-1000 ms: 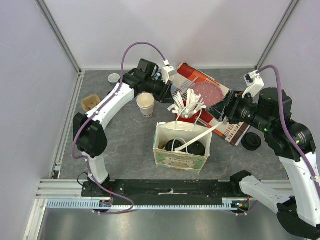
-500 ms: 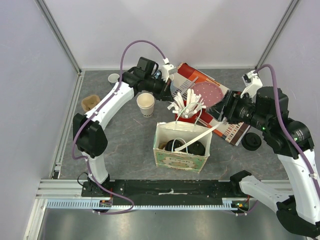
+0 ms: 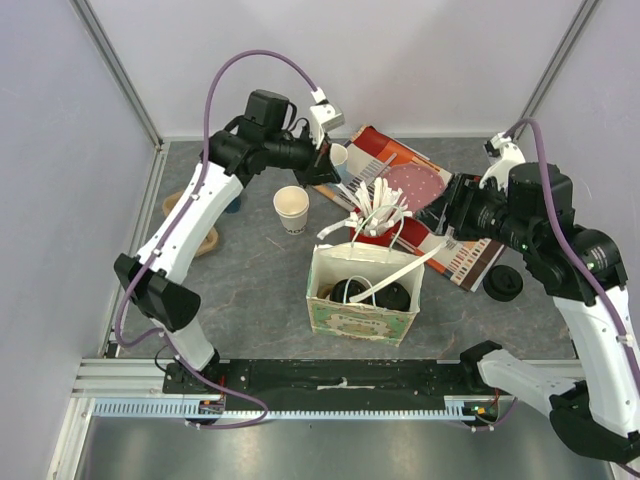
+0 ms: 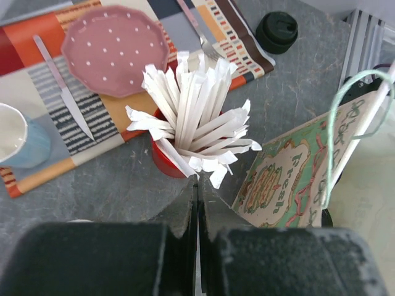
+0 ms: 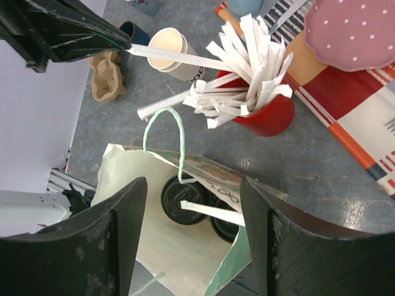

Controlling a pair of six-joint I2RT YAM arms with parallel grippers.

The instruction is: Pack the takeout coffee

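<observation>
**Left gripper (image 3: 322,166) pinching a straw (image 5: 179,57); right gripper (image 5: 192,185) hanging wide over the bag (image 3: 360,322)**

The left gripper is clamping tight on one end of a white wrapped straw. The straw's far end is reaching into the bunch of other straws (image 4: 191,123) standing in the red cup (image 5: 271,117), just ahead of and below the fingertips. An unlidded paper cup (image 3: 291,208) is standing on the table (image 3: 250,280) near this gripper's side, lower down and apart from it.

The right gripper is hovering with its jaws spread wide, gripping nothing. Directly beneath it the bag is standing open. Two coffees (image 5: 182,200) with black lids are sitting side by side on the bag's floor, well below the fingers. A further white straw is lying across one of their lids.

A loose lid (image 3: 503,282) is lying on the table off to the right gripper's outer side, just beside the edge of the placemat (image 3: 462,262).
</observation>
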